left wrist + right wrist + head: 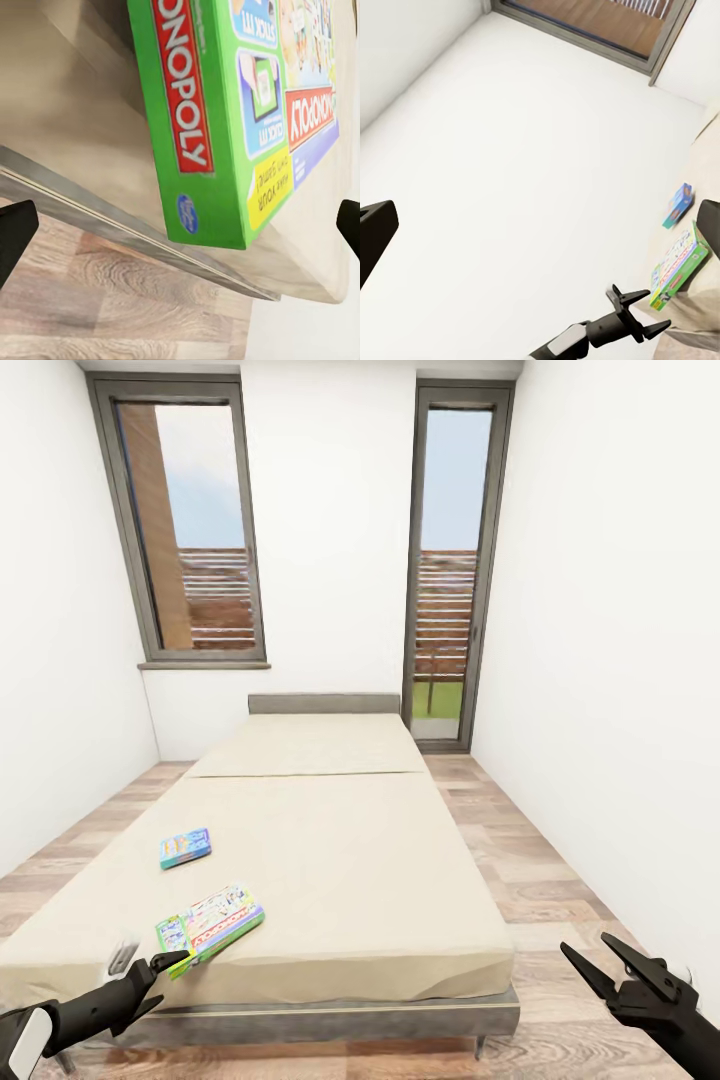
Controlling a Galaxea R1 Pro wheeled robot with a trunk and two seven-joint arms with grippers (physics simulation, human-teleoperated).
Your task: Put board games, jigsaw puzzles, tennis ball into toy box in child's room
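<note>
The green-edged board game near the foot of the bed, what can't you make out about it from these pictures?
- Green-edged Monopoly board game box: left wrist view's edges cut off its far end.
- Head view: left gripper overlaps its near corner; contact unclear.
- Lid print too small to read in the head and right wrist views.

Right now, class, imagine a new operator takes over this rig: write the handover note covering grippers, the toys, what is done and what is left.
Left gripper: open, at the corner of the green-edged board game near the bed's foot edge, nothing held.
Right gripper: open, empty, over the floor beside the bed.
Light blue board game: lying farther up the bed.
Done: nothing grasped yet.
Left: both bed games need lifting and carrying to the toy box; the other toys lie elsewhere.
</note>
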